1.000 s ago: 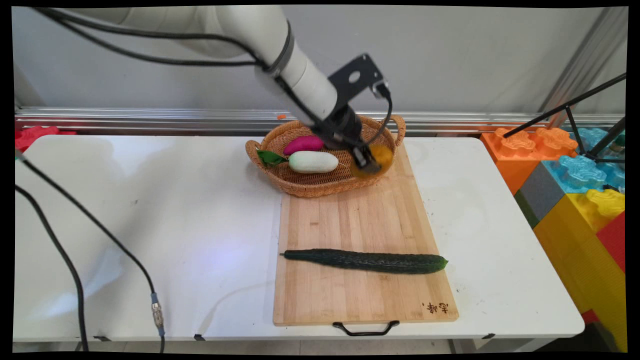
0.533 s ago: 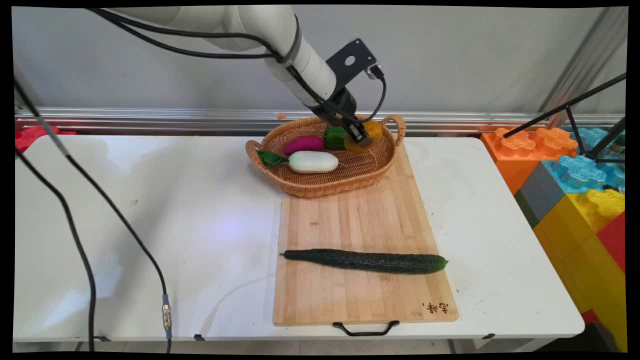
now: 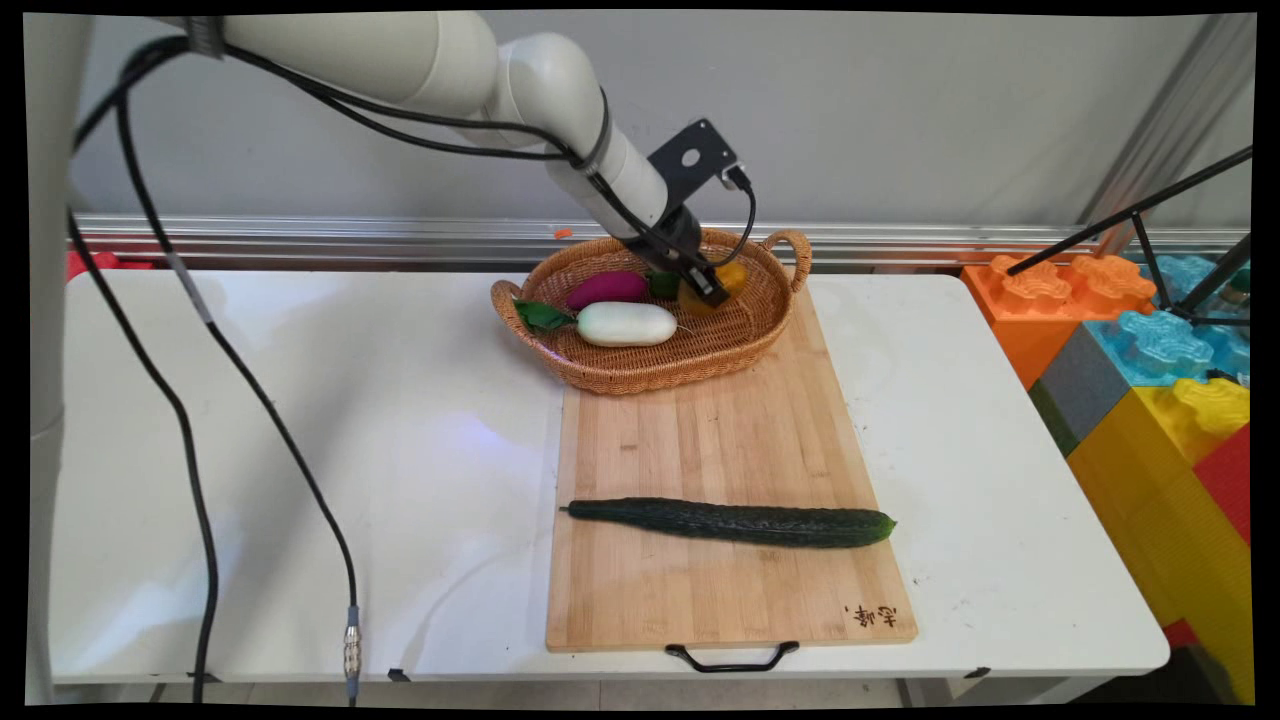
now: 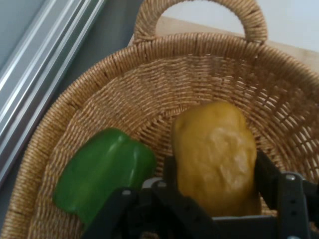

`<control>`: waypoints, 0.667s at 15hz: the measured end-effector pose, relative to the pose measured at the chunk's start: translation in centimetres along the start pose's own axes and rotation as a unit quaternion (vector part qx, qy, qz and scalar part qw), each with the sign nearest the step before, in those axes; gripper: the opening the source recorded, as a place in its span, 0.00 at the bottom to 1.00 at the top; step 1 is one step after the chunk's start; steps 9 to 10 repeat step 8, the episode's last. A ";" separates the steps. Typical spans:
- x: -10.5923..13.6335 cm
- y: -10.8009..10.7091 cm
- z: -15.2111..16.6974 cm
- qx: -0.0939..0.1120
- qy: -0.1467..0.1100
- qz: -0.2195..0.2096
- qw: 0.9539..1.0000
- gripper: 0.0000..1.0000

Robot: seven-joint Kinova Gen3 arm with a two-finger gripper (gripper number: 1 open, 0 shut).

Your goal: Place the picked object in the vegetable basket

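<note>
In the woven wicker basket (image 4: 209, 64), the end effector (image 4: 214, 172) grips a lumpy yellow potato (image 4: 214, 149).

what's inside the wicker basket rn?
In the wicker basket: white radish, purple vegetable, green pepper, and a yellow potato-like piece held in the claw. The arm covers part of the back.

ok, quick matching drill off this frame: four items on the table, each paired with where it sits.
Items:
1. cucumber
2. yellow potato
3. green pepper
4. white radish

Places:
A. in the basket, near its front left
B. lying across the cutting board
C. between the gripper fingers
D. in the basket beside the potato, free

Pairs: 1-B, 2-C, 3-D, 4-A
</note>
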 end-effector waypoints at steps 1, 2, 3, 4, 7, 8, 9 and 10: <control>-0.1 -0.1 0.3 -0.001 0.000 0.000 1.000 0.00; -0.2 -0.1 0.8 -0.002 0.001 0.001 1.000 0.00; -0.2 -0.1 1.2 -0.004 0.003 0.001 1.000 0.00; -0.1 0.0 1.4 -0.005 0.005 0.002 1.000 1.00; 0.2 0.4 1.5 -0.011 0.011 0.005 1.000 1.00; 0.4 0.6 1.4 -0.013 0.012 0.006 1.000 1.00; 0.4 0.6 1.4 -0.013 0.012 0.006 1.000 1.00; 0.4 0.6 1.4 -0.013 0.012 0.006 1.000 1.00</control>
